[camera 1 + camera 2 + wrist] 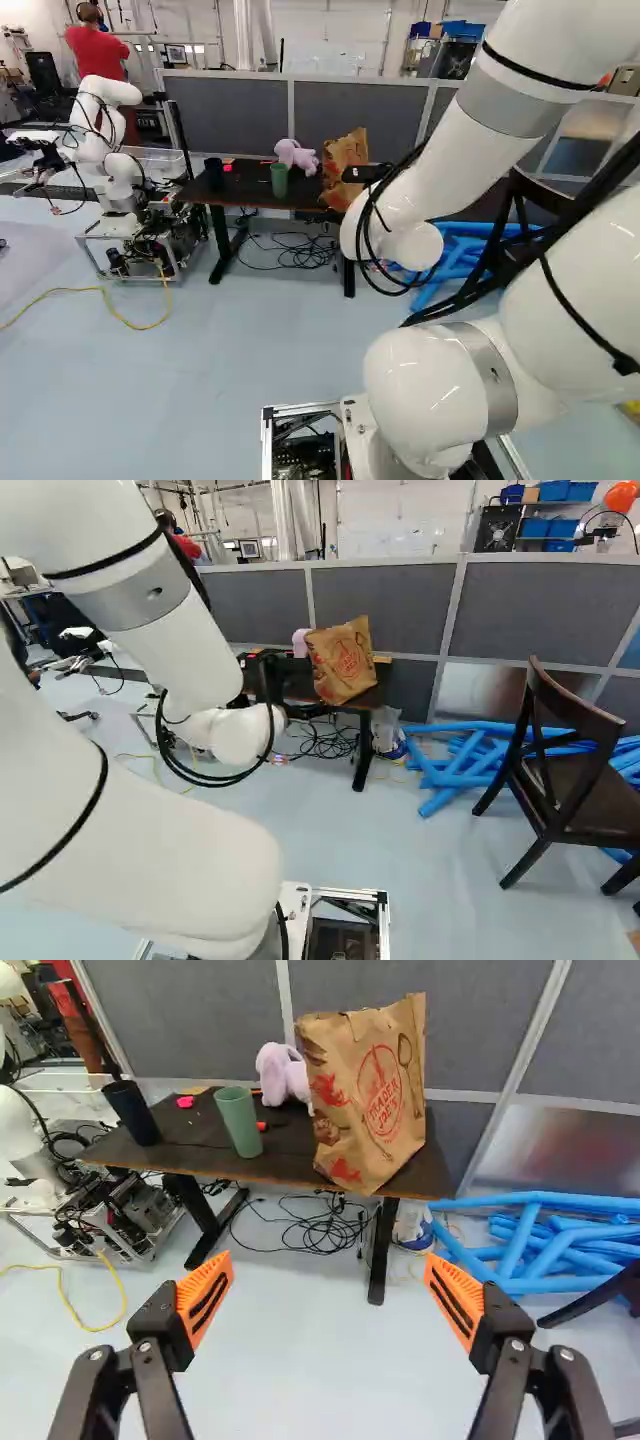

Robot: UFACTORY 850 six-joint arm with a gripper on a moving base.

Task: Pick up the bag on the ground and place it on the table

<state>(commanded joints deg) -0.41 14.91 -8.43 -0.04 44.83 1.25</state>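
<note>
My gripper [366,173] is mostly hidden by the wrist in the left base view; only a black part shows. In the wrist view the gripper [328,1295] stands wide open, nothing between its orange pads. The brown paper bag [370,1090] with red print stands on the dark table [300,1165], leaning to one side at the table's end, ahead of and beyond the fingers. The same bag [343,660] shows above the tabletop in the right base view.
The table also holds a green cup [239,1120], a dark cup [131,1112] and a pink plush toy [283,1073]. Cables and a whitish bag-like thing [387,730] lie below or beside it. Blue tubes [465,760] and a chair [560,770] stand right; another robot [110,150] left.
</note>
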